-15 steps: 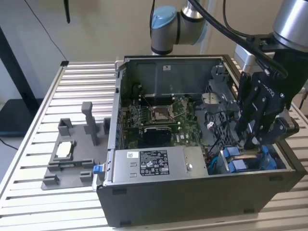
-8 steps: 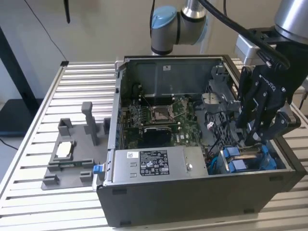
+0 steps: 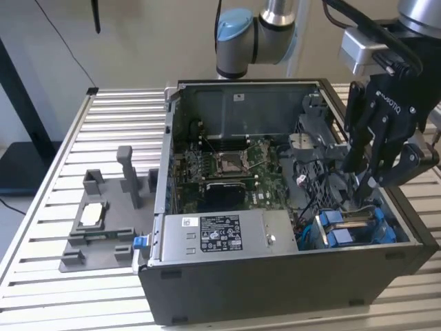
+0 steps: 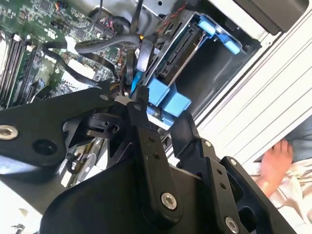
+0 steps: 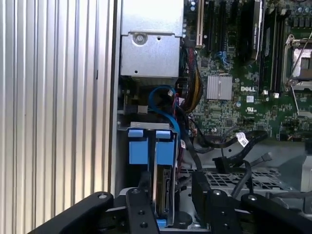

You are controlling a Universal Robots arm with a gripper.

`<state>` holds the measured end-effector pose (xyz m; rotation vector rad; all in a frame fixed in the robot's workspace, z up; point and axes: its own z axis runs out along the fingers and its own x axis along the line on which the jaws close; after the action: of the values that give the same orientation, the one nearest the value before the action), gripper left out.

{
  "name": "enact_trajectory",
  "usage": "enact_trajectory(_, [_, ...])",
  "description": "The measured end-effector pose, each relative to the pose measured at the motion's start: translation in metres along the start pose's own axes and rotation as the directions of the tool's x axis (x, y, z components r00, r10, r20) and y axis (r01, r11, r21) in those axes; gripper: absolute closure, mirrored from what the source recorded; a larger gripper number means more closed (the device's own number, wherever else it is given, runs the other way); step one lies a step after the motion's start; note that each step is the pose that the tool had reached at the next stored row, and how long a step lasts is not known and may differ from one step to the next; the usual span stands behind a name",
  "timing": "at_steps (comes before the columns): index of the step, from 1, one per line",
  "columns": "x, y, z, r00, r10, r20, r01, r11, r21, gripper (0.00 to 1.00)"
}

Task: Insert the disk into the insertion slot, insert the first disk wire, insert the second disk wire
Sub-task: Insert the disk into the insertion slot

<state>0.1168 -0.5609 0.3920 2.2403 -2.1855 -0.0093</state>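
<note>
One disk (image 5: 163, 192) seated on edge inside insertion slot (image 5: 146, 125), blue tabs (image 5: 146, 148) level with slot mouth, looks home. Gripper (image 3: 365, 187) right above slot, jaws part-spread astride disk's end, clamping nothing. Loose black wires (image 5: 229, 142) just beside slot, probably why it sits here.

Silver arm (image 3: 277, 15) with pale-blue joint cap (image 3: 233, 30), black pincer (image 3: 366, 181) with silver screws (image 4: 168, 200).
</note>
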Motion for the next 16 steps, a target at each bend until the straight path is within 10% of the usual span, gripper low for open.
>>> enact_trajectory(6, [-0.0101,-0.0001,-0.0002,1.0000,0.000,-0.0012,0.000,0.9973,0.0733,0.53])
enact_trajectory(16, [-0.0246,-0.0005,0.0004,0.9993,-0.038,-0.0068,0.038,0.9935,0.1073,0.53])
